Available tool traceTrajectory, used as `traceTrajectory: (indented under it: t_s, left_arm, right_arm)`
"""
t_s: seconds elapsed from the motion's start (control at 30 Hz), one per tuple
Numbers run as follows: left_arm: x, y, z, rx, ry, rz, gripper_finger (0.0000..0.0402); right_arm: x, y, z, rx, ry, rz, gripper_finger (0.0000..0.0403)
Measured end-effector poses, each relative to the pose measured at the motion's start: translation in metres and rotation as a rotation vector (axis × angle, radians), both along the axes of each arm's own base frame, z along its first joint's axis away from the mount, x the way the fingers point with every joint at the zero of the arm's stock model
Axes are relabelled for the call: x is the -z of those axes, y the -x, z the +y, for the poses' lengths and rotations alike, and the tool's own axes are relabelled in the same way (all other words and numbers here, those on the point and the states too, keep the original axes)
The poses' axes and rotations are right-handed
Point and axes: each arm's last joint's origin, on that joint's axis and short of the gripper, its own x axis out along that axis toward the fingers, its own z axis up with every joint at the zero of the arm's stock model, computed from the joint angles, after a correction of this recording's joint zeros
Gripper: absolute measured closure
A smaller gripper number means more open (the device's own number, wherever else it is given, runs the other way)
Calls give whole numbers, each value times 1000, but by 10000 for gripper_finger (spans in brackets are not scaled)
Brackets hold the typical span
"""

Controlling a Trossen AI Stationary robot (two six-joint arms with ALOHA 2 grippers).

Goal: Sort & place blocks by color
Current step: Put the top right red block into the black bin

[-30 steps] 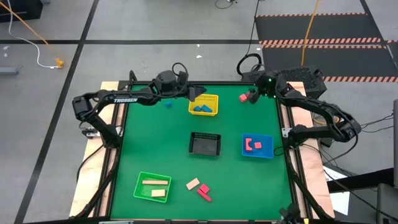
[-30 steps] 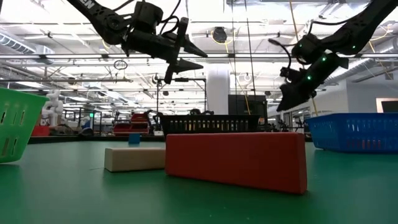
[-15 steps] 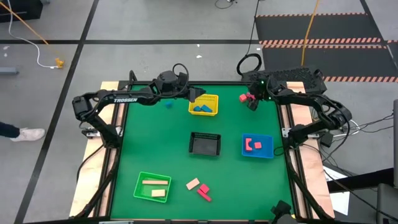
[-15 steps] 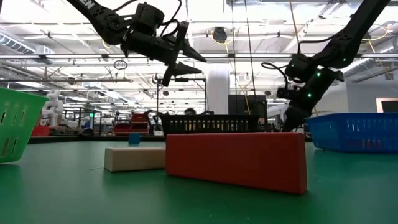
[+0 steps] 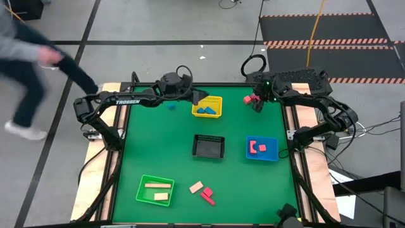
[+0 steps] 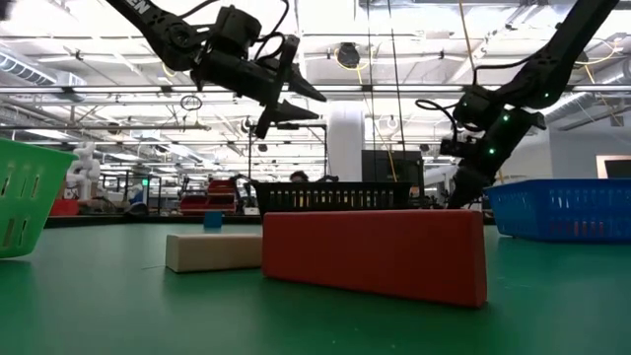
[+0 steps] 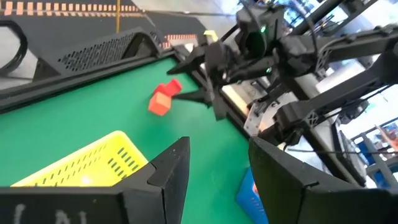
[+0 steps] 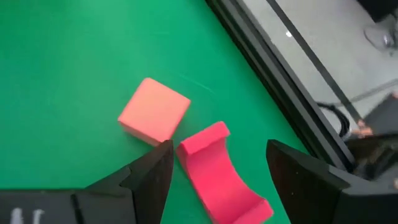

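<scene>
At the table's far right, a magenta arched block (image 8: 221, 171) lies on the green mat beside a salmon-pink cube (image 8: 154, 112). My right gripper (image 8: 217, 180) is open and slants down over them (image 5: 256, 103). One finger stands on each side of the magenta block. My left gripper (image 7: 217, 180) hangs open and empty above the far left corner of the yellow basket (image 5: 207, 106), which holds blue blocks. A small blue cube (image 5: 171, 106) sits on the mat left of that basket. My right gripper straddles the magenta block's near end (image 8: 193, 149), coming from above at a slant. One fingertip (image 8: 163, 152) stands very close to the block's side, and I cannot tell whether it touches. The block lies on the mat.
A black basket (image 5: 209, 146) stands mid-table. A blue basket (image 5: 273, 152) with red blocks stands to its right, and a green basket (image 5: 142, 193) with tan blocks stands near left. A tan bar (image 5: 196, 187) and a red block (image 5: 207, 196) lie by the near edge. A person (image 5: 25, 57) moves past, left of the table.
My right gripper has come down toward the two blocks at the far right, rolling its wrist, and has then stayed still. A person has walked into the high view at the left.
</scene>
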Motion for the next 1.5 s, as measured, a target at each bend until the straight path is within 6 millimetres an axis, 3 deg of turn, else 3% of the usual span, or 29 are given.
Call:
traceTrajectory:
  t_s: [0.23, 0.37, 0.43, 0.57, 0.77, 1.07, 1.3, 1.5]
  left_arm:
    - [7, 2, -1, 2, 29, 64, 236]
    - [10, 3, -1, 2, 41, 93, 236]
    - [10, 4, 0, 0, 43, 97, 236]
    - [10, 5, 3, -9, 45, 96, 236]
    - [10, 11, 12, 21, 53, 87, 236]
    - [9, 18, 23, 59, 64, 72, 236]
    - [9, 20, 27, 62, 70, 68, 236]
    - [9, 20, 27, 62, 76, 67, 236]
  right_arm:
    - [-24, -10, -13, 184, -38, -111, 156]
    - [-38, -7, -19, 642, -184, -208, 156]
    - [-40, -5, -17, 781, -264, -241, 156]
    - [-42, -5, -17, 849, -295, -276, 156]
    - [-37, 0, -10, 1093, -396, -329, 156]
    - [-20, 3, 1, 1104, -406, -271, 156]
    - [-9, -3, 6, 1069, -370, -345, 157]
    - [2, 0, 11, 1102, -334, -359, 182]
